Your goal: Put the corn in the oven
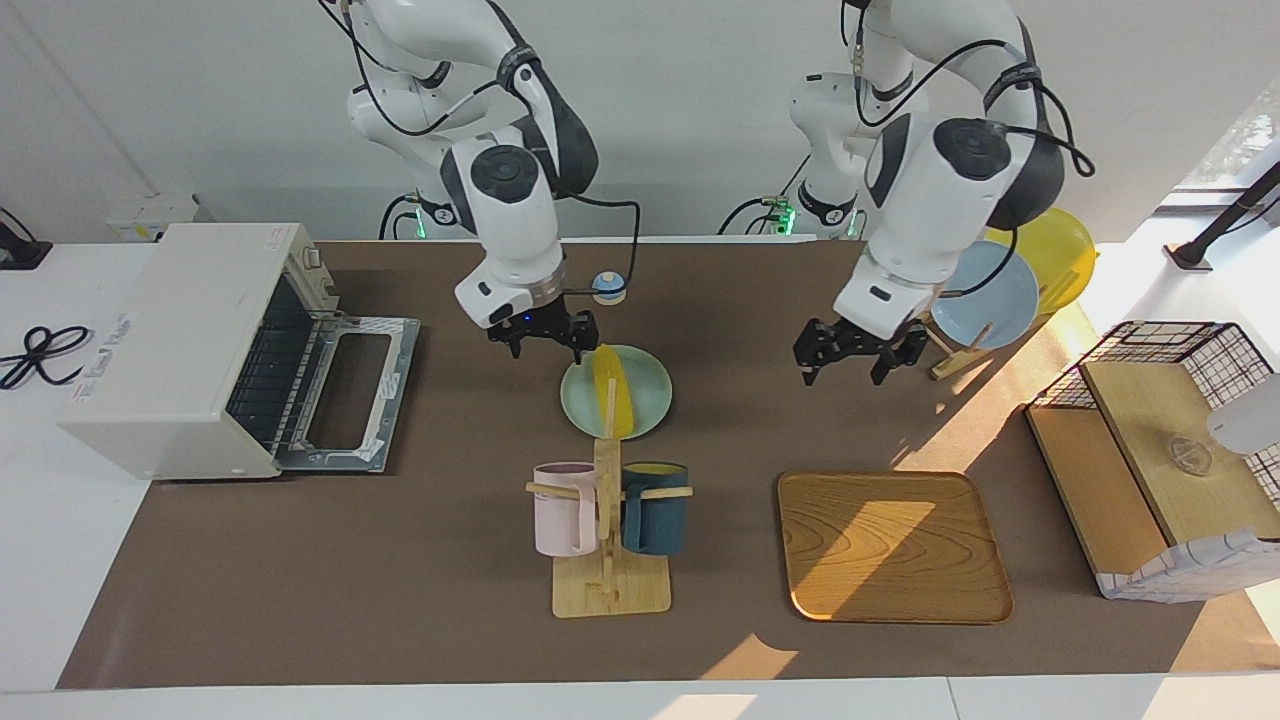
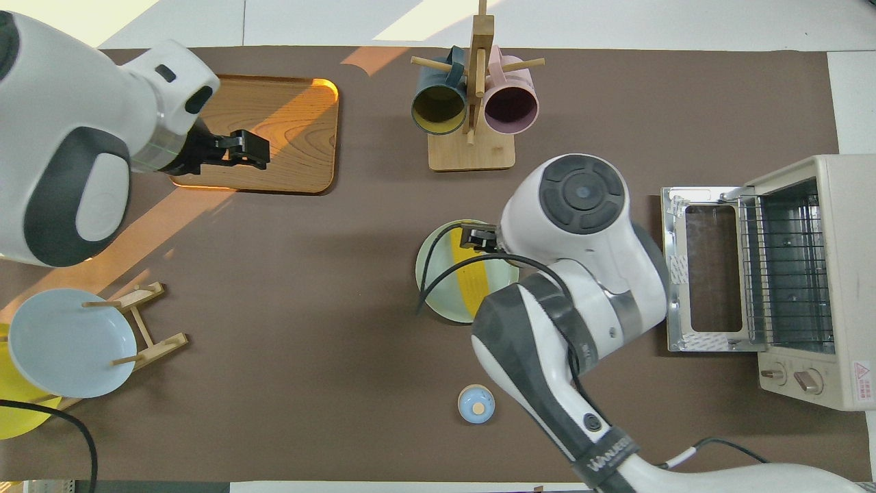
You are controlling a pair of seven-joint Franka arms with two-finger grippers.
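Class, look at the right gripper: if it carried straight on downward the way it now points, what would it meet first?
Most likely the pale green plate at its rim, close beside the corn. The right gripper hangs open, pointing down there; depth is hard to judge.

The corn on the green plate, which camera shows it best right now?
The facing view shows the corn best: most of it lies in sight on the green plate, with only a mug rack post crossing it. In the overhead view the right arm covers much of it, leaving a yellow strip.
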